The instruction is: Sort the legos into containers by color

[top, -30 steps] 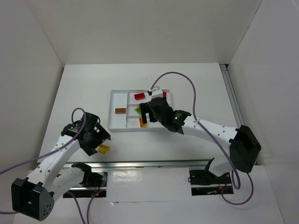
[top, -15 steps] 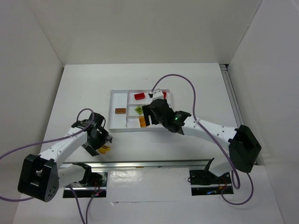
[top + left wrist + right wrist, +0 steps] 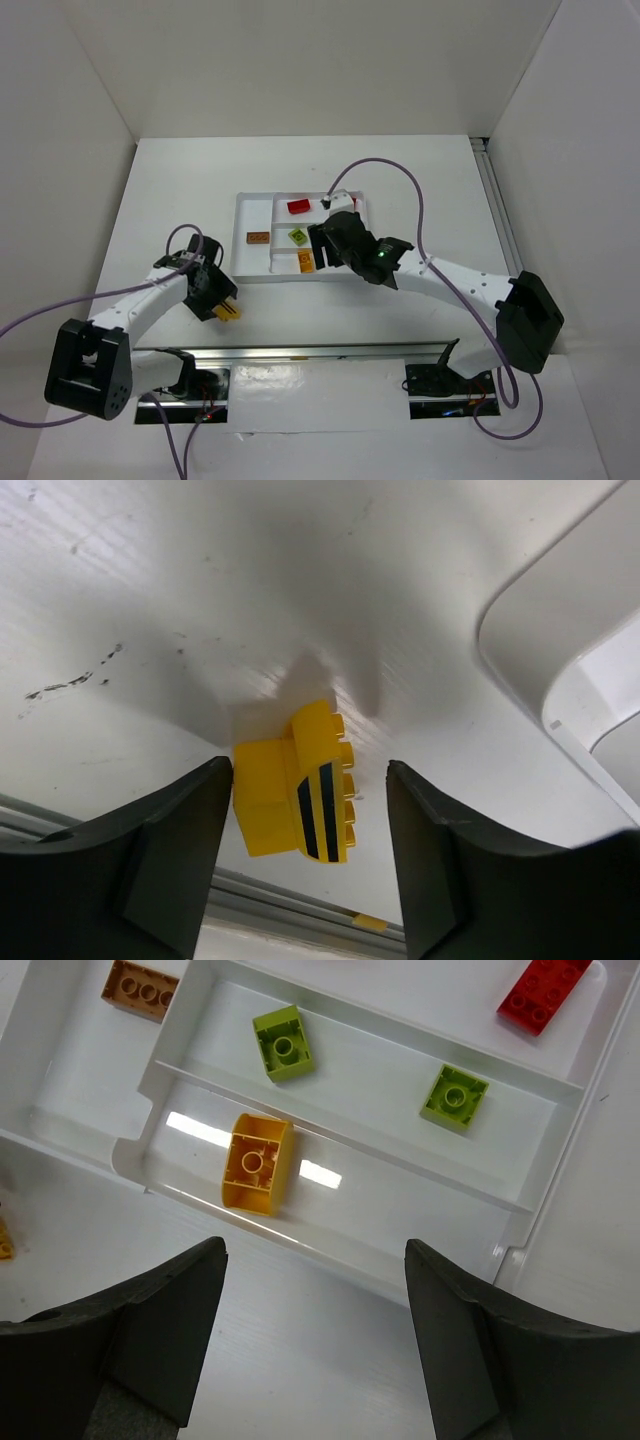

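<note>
My left claw (image 3: 310,780) is down at the bench (image 3: 150,600) with its jaws apart, straddling a yellow lego with black stripes (image 3: 295,810). The left finger (image 3: 170,860) looks to be touching the brick's side. The right finger (image 3: 450,860) stands clear of it, so nothing is clamped yet. That brick lies on the bench near its near edge, outside the white tray (image 3: 238,240) and just beside its corner.

My right claw (image 3: 315,1250) hovers over the tray's near wall, jaws apart, holding nothing.

In the tray, the sorting looks mostly done:
- A yellow-orange lego (image 3: 257,1163) sits alone in the nearest narrow compartment.
- Two lime green legos (image 3: 283,1043) (image 3: 454,1095) share the next compartment.
- A red lego (image 3: 545,995) lies in the compartment beyond.
- A brownish-orange lego (image 3: 140,990) lies in the tall section.

No colours are mixed in what I can see. The right arm covers part of the tray from above, so I can't vouch for that end.

I judge the striped yellow brick is the last one out. It remains to be gripped, lifted and dropped in, most likely beside the yellow-orange one.
</note>
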Robot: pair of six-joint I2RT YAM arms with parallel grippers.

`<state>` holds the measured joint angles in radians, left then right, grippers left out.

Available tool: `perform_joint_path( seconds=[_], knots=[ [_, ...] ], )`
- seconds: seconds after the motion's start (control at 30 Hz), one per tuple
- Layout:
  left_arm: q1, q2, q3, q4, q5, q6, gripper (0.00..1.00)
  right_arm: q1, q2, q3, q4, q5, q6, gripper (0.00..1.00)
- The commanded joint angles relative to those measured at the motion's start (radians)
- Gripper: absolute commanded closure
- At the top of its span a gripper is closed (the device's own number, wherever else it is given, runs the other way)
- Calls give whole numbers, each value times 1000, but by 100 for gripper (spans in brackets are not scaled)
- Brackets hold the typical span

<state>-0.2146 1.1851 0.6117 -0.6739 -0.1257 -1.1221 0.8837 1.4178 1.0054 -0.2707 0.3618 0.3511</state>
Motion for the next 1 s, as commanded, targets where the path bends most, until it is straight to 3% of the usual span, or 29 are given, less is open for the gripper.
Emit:
perform_joint_path(
  seconds=[0.0,0.1,0.17,0.23,0.3,0.4,0.53,0.6,0.7,0.83,0.97],
  knots=[
    [4,15,5,45,41,48,25,-5,-39,12,-18,35,2,21],
    [-11,41,-23,54,50,36,28,-5,-39,12,-18,35,2,21],
    [-38,41,-36,54,51,18,36,-5,-39,12,-18,35,2,21],
    [-39,22,-47,54,51,7,49,-14,-39,12,-18,35,2,21],
    [-39,-16,-15,40,51,16,76,-14,-39,12,-27,35,2,21],
    [-48,-57,113,-50,21,54,100,-14,-48,30,-39,23,2,21],
    [-71,-103,301,-104,52,241,100,-74,-103,32,-49,-171,2,21],
    [-81,-104,364,-104,139,307,100,-140,-152,1,-6,-418,2,18],
    [-140,-44,495,-87,201,373,100,-167,-241,-53,131,-671,51,17],
    [-247,57,661,-64,210,374,100,-157,-235,-62,319,-733,172,15],
    [-284,107,712,-44,164,354,100,-134,-166,-47,396,-706,233,12]
  ],
)
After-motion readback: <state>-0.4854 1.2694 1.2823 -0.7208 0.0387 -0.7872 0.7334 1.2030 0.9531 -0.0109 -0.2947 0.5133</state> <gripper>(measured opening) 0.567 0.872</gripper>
